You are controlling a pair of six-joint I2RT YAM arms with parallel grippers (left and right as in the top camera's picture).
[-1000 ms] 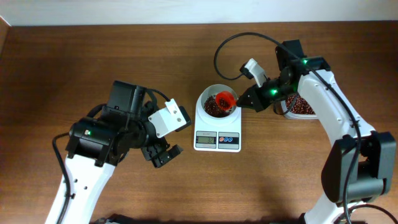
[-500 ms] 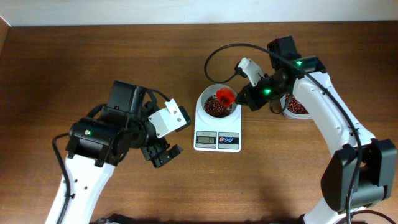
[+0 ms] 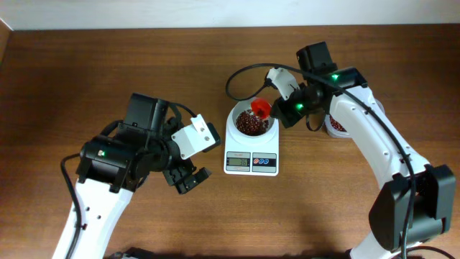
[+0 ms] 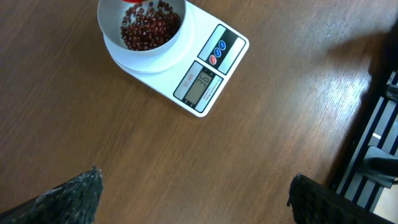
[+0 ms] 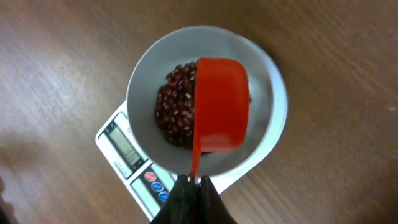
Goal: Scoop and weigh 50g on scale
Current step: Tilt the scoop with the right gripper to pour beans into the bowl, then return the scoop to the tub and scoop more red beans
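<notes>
Right wrist view, nearest first: the right gripper [image 5: 194,186] has its jaws pressed together on the thin handle of a red scoop [image 5: 221,106]. The scoop's cup hangs over the right half of the white bowl [image 5: 144,68], covering part of the red beans [image 5: 174,115] heaped inside. The cup's inside cannot be seen here. Beyond, at the lower left of the frame, the scale [image 5: 118,158] shows its display [image 5: 127,146] and buttons [image 5: 158,186].

Left wrist view: the left gripper [image 4: 194,180] stands with jaws spread wide and nothing between them, both fingers [image 4: 68,196] at the bottom corners over bare table [image 4: 93,124]. The scale sits at the upper centre. Its digits are lit and read 36. Only a sliver of the scoop shows at the top edge.

Overhead view alone shows the layout. The scale is at table centre, the left gripper to its lower left and well apart. The right arm crosses a tub [image 3: 335,126] of beans at centre right, hiding most of it. A black cable [image 3: 241,72] loops above the bowl.

Against the earlier frames, the right arm has swung left and up-frame. The scoop now sits nearer the bowl's upper right rim, and more of the tub is hidden. The left arm is unchanged.
</notes>
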